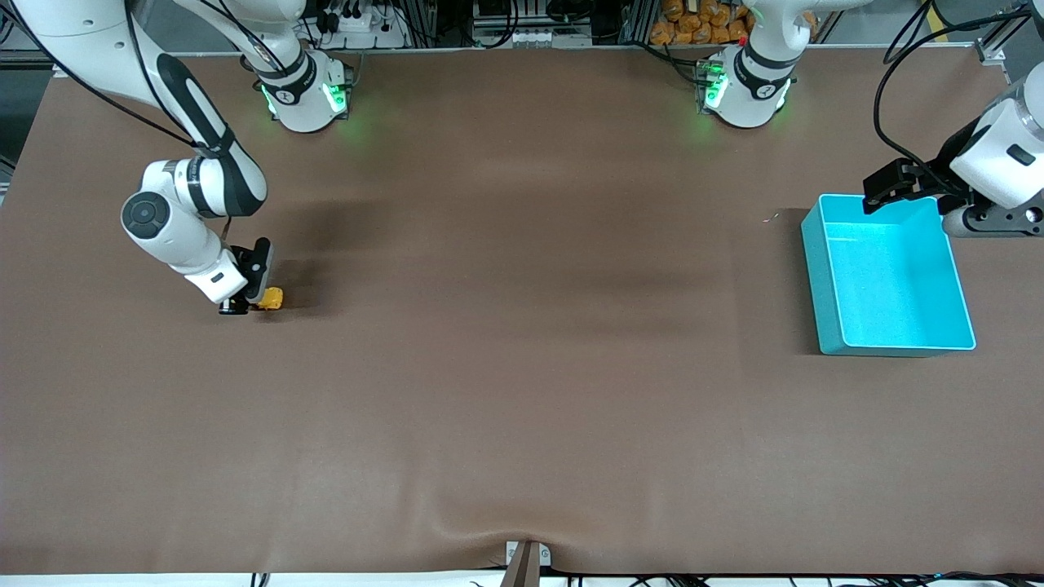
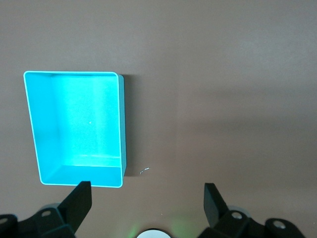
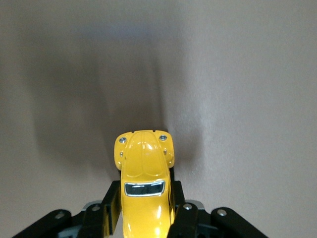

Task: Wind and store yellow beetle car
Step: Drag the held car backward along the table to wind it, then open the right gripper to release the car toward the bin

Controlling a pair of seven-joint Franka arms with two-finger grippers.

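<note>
A: From the high camera we have the right gripper (image 1: pixel 247 300) down low at the right arm's end of the table (image 1: pixel 522 367), and the yellow beetle car (image 1: pixel 272 298) sits right at its fingertips, on the brown surface or only just above it.

B: And we see the teal bin (image 1: pixel 889 275) well apart from it, at the left arm's end. The left gripper (image 1: pixel 893 186) hangs over the bin's rim on the side nearer the bases. That arm waits.

A: Over to the left wrist view. We look straight down at the bin (image 2: pixel 32 124), its inside bare, and the left gripper (image 2: pixel 147 203) has its two dark fingers (image 2: pixel 79 203) spread wide with nothing between them.

B: A tiny pale speck (image 2: pixel 144 170) lies on the table just beside the bin's corner.

A: Now the right wrist view. We see the car (image 3: pixel 144 183) nose out, headlights and windscreen showing, and the right gripper (image 3: pixel 146 218) clamped narrow on its flanks, a black finger (image 3: pixel 184 220) pressed against each side.

B: The car's dark shadow falls on the table (image 3: pixel 247 99) ahead of it.
</note>
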